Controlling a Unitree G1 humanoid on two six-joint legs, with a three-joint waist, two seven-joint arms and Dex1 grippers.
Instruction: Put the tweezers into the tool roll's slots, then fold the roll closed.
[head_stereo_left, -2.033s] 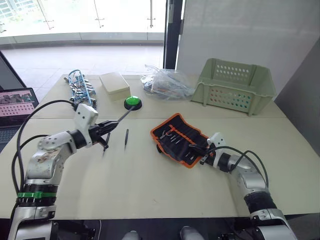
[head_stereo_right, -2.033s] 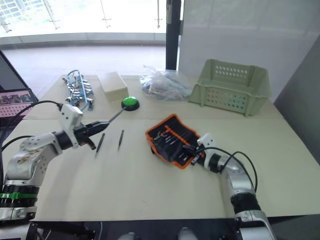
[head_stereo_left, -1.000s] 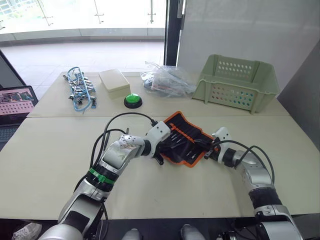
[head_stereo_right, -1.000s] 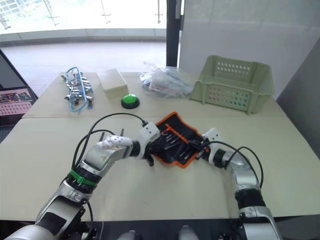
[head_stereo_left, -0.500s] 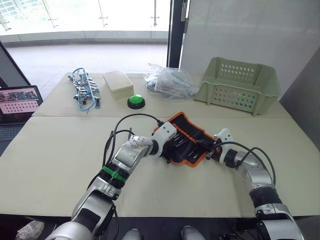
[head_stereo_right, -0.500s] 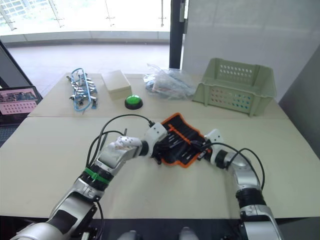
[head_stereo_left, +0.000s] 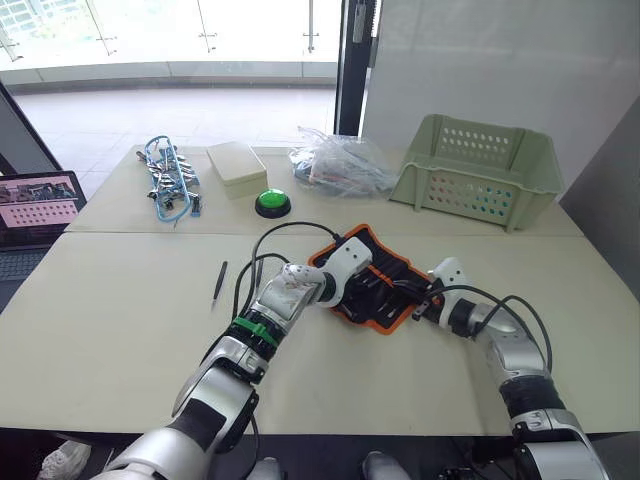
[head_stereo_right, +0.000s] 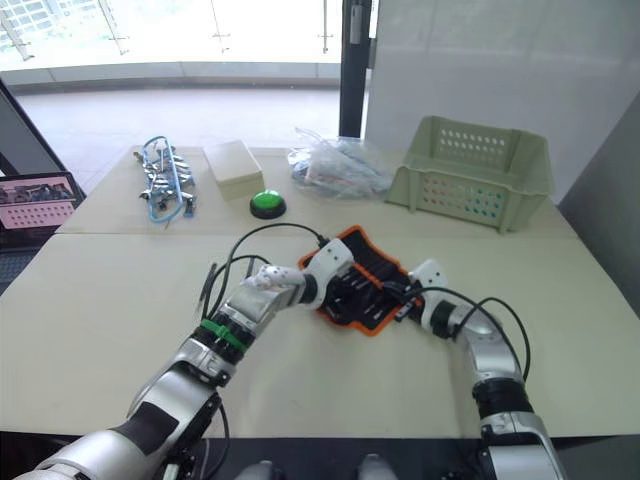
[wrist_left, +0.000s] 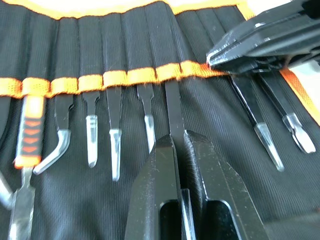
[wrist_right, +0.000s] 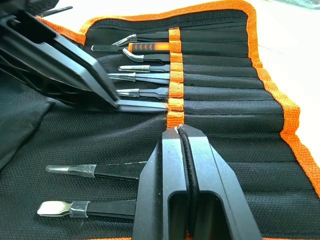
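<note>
The left pincer (wrist_left: 176, 150) is clenched on a slim black tweezer (wrist_left: 175, 107) half inside the flat black orange-edged tool roll (wrist_right: 260, 80); the right pincer (wrist_right: 181, 131) pinches its orange band (wrist_right: 173, 75). The tip may miss the slot if this fabric shifts.

Two tweezers lie left of the tool roll (head_stereo_left: 385, 262).

Head pair high; wrist pair close
Both eyes look down over the table (head_stereo_left: 120, 330); wrist cameras nearly touch the tool roll (wrist_right: 225, 85), facing each other.
</note>
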